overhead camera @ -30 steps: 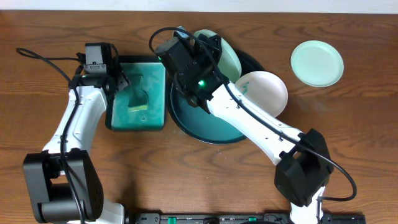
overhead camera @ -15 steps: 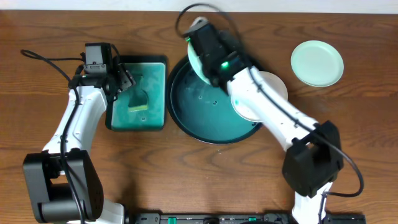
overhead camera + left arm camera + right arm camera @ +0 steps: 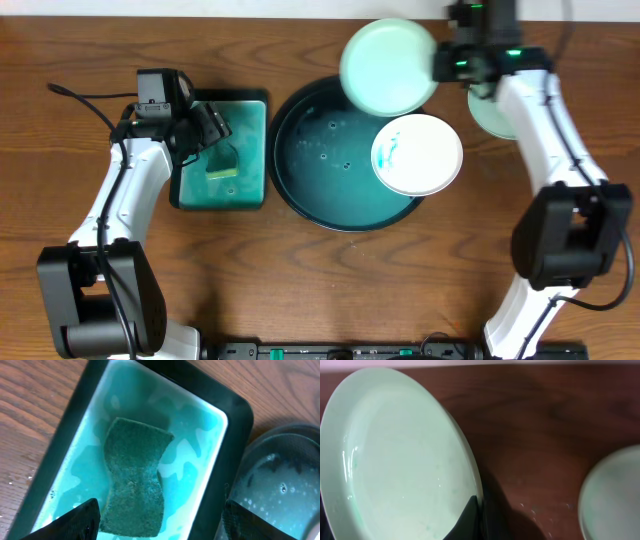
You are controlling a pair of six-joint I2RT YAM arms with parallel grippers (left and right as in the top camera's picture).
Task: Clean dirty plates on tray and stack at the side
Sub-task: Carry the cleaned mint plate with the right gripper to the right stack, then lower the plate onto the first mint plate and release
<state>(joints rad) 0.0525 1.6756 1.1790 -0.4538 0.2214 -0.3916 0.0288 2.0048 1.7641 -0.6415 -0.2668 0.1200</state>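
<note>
My right gripper (image 3: 437, 62) is shut on the rim of a pale mint-green plate (image 3: 388, 66) and holds it in the air over the far edge of the round black-rimmed tray (image 3: 300, 190). The held plate fills the left of the right wrist view (image 3: 400, 455). A white plate (image 3: 417, 153) with teal smears lies in the tray at its right. A second mint-green plate (image 3: 490, 112) lies on the bare wood at the far right, partly hidden by my right arm. My left gripper (image 3: 208, 128) is open above a green sponge (image 3: 135, 480).
A rectangular teal tray (image 3: 247, 190) with soapy water stands left of the round tray and holds the sponge (image 3: 222, 163). Its black rim (image 3: 235, 455) runs around the sponge and water. Bare wood lies in front of both trays.
My right arm has swung from over the middle of the round tray to its far right edge, carrying the mint-green plate with it. The white plate is now uncovered. The left arm has moved a little to the right.
</note>
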